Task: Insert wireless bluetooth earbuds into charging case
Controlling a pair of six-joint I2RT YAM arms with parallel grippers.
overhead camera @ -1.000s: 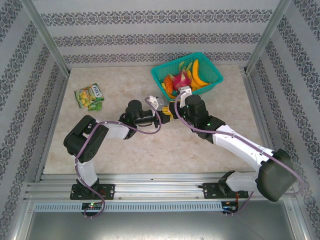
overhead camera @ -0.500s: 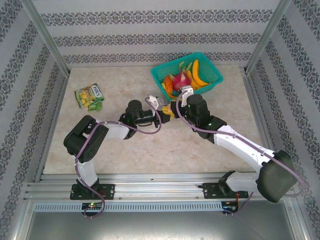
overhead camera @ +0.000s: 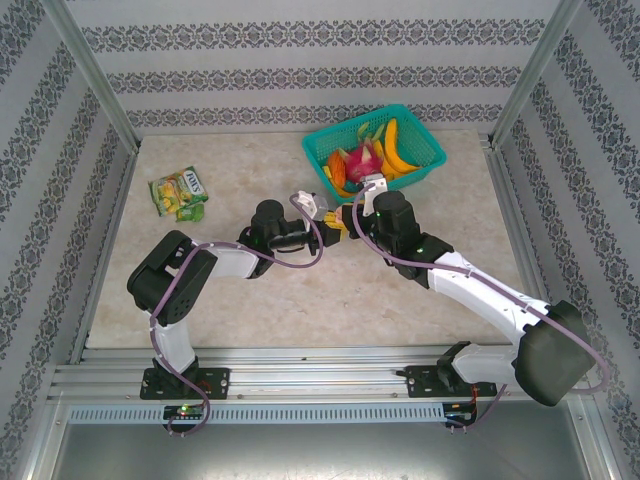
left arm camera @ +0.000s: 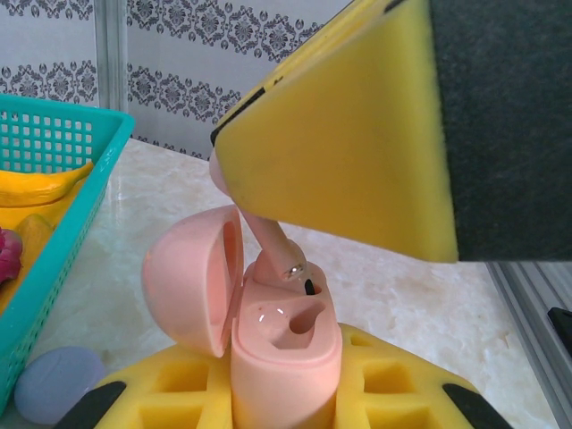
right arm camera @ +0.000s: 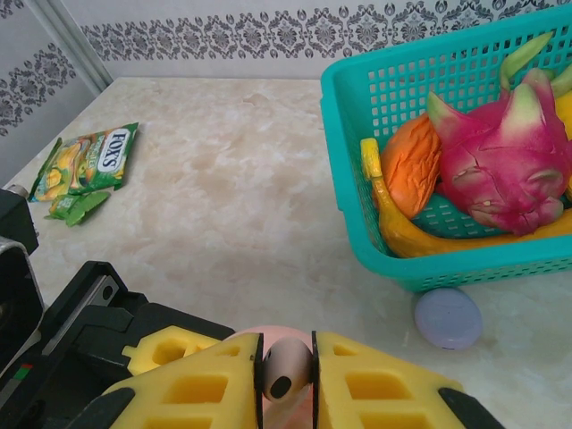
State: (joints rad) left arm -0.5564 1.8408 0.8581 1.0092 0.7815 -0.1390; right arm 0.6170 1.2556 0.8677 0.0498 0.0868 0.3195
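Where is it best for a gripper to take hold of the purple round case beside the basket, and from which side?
Probably from above, pinching the purple case across its rounded rim, closing along the basket wall. It lies flat and low, close against the basket, so a finger would hardly fit between them.

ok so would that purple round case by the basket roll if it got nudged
Probably not: the purple case lies flat on the table beside the teal basket, so it would likely slide. Its smooth, rounded shell may slip from a pinch, and it looks small and light.
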